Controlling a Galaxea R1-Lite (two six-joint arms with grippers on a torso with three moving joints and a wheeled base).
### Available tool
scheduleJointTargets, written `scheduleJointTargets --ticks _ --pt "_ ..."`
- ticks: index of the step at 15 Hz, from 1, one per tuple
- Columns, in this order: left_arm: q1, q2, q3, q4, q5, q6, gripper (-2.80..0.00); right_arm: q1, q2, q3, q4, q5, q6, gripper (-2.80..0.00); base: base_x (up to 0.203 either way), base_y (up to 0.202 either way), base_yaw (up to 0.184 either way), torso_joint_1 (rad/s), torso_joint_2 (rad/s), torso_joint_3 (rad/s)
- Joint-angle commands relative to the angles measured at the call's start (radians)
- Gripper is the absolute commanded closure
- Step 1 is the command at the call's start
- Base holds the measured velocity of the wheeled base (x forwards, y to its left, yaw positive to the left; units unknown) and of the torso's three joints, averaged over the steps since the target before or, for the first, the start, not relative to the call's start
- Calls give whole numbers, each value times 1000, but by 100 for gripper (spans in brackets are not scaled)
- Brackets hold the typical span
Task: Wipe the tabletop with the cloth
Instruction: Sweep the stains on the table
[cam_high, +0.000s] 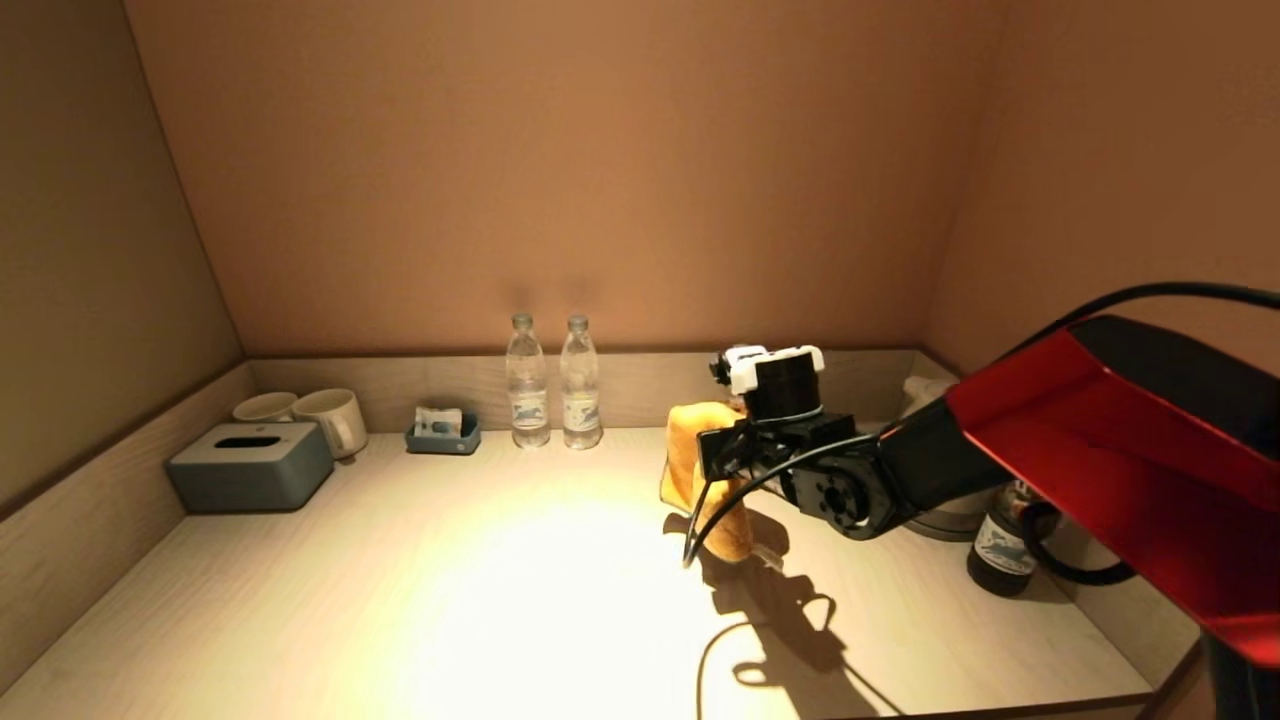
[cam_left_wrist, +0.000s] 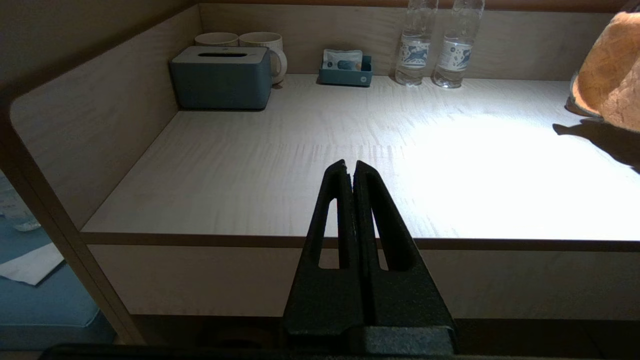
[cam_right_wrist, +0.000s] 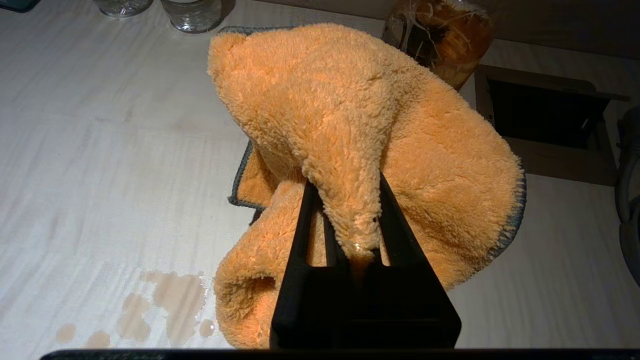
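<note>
Head view shows the right gripper (cam_high: 722, 462) over the right-centre of the pale wood-grain tabletop (cam_high: 400, 600), clenched on a fluffy orange microfibre cloth (cam_high: 705, 470) that hangs bunched from its fingers with the lower end at or just above the surface. Right wrist view shows the cloth (cam_right_wrist: 360, 145) pinched between the black fingers, with a patch of brownish liquid spill (cam_right_wrist: 165, 300) on the tabletop just beside it. Parked at the table's front edge, the left gripper (cam_left_wrist: 350, 170) has its fingers pressed together on nothing.
</note>
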Motion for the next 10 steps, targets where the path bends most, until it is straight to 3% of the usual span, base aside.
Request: scheduleJointTargets --ticks 1,10 --pt "0 0 0 0 0 -1 0 0 71 -30 -4 -1 -4 0 0 0 0 0 0 0" --pt "0 0 0 0 0 -1 0 -5 205 -103 -1 -4 -7 0 0 0 0 0 0 0"
